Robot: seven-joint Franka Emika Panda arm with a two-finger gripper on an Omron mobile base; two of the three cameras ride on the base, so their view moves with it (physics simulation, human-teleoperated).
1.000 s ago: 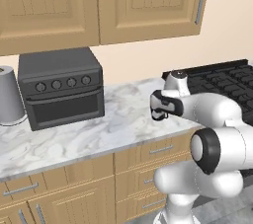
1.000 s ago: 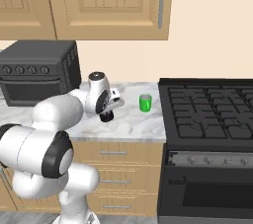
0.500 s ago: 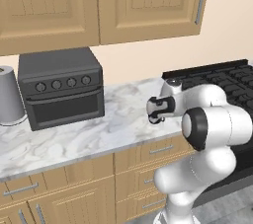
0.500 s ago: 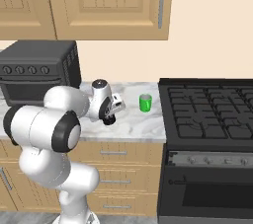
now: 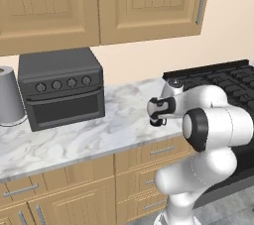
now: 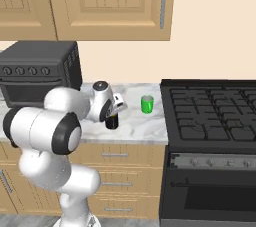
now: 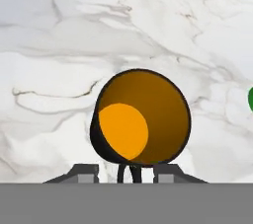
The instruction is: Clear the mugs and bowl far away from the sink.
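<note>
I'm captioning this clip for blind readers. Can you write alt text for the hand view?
A dark mug with an orange inside sits on the white marble counter, seen from above, just past the gripper at the bottom edge. A sliver of a green cup shows at the right edge.

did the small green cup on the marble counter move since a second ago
No. The small green cup sits at the same spot beside the black stove's left edge in the right base view as earlier.
</note>
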